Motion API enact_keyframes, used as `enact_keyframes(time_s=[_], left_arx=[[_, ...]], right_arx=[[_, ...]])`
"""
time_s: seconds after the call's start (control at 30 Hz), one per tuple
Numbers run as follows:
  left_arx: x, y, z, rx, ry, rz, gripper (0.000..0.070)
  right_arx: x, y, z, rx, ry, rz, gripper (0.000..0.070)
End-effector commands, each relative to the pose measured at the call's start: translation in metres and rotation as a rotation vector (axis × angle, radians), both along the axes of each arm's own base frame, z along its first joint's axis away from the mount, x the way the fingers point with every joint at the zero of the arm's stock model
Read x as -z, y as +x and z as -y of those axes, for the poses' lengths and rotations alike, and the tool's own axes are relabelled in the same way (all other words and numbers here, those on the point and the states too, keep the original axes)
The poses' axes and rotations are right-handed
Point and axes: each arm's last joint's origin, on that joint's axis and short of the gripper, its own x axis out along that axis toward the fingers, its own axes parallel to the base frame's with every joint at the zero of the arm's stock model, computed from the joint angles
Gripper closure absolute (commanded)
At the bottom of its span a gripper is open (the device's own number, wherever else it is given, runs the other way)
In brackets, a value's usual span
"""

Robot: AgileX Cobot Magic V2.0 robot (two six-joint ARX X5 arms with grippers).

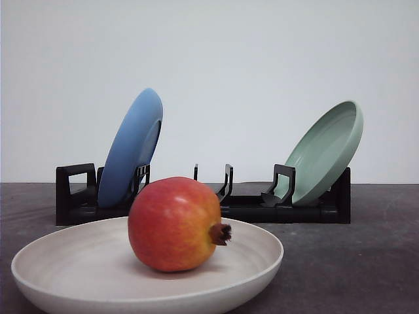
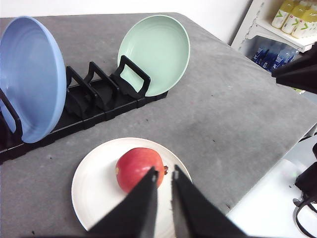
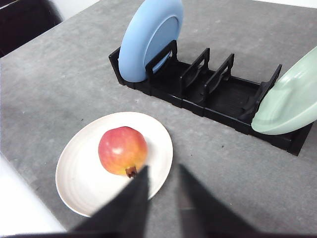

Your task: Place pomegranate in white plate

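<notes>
The pomegranate [image 1: 175, 224], red fading to yellow-orange, lies on its side in the middle of the white plate [image 1: 65, 261], its dark calyx pointing right. Both also appear in the left wrist view, pomegranate [image 2: 136, 166] in white plate [image 2: 94, 188], and in the right wrist view, pomegranate [image 3: 122, 149] in white plate [image 3: 79, 173]. My left gripper [image 2: 164, 171] hovers to the near left of the fruit, well clear of it, its fingers nearly together and empty. Off to the near right of the plate, my right gripper [image 3: 162, 168] hangs with a small gap between its fingers and holds nothing.
Behind the plate stands a black dish rack [image 1: 249, 208] with a blue plate [image 1: 131, 147] leaning at its left end and a pale green plate [image 1: 327, 150] at its right end. The grey table's edge [image 2: 262, 178] lies to the right, shelves with bottles [image 2: 297, 15] beyond.
</notes>
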Motion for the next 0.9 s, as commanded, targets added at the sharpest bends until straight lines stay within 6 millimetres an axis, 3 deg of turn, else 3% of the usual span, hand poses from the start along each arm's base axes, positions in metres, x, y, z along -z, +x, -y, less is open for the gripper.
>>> enact_keyframes(time_s=[0.0, 0.7, 0.87], left_arx=[[-0.002, -0.001, 0.000, 0.017, -0.001, 0.019, 0.0700], [0.000, -0.001, -0.001, 0.014, -0.013, 0.022, 0.0700], [0.005, 0.004, -0.013, -0.111, -0.054, 0.028, 0.0700]], right_arx=[[-0.004, 0.000, -0.001, -0.004, 0.023, 0.013, 0.0700], [-0.004, 0.000, -0.001, -0.006, 0.023, 0.012, 0.0700], [-0.004, 0.000, -0.001, -0.006, 0.023, 0.012, 0.0700]])
